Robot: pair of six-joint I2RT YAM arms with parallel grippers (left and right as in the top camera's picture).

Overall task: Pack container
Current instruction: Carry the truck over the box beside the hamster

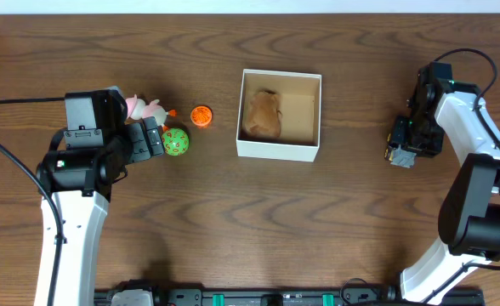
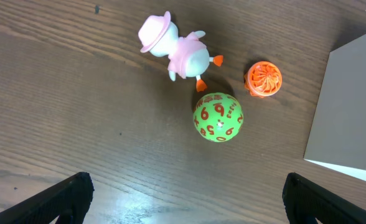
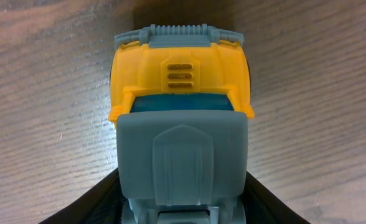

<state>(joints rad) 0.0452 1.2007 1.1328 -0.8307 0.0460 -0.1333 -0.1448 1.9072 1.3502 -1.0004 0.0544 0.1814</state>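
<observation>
matt wood-grain table (image 1: 233,221), white cardboard container (image 1: 279,150), glossy plastic toy truck (image 3: 180,87), smooth green ball (image 2: 218,117)

The toy truck (image 3: 182,124) hides most of the right tool (image 3: 182,208), whose fingers (image 3: 86,208) the bottom edge also cuts off

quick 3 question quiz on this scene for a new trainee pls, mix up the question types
1. True or false: the container already has a brown toy inside it.
2. Which loose toy lies closest to the container? A) green ball B) orange toy C) pink duck
3. In a few words: what sits between the fingers of the right gripper?

Key: 1 true. 2 B. 3 a yellow and grey toy truck.
</observation>
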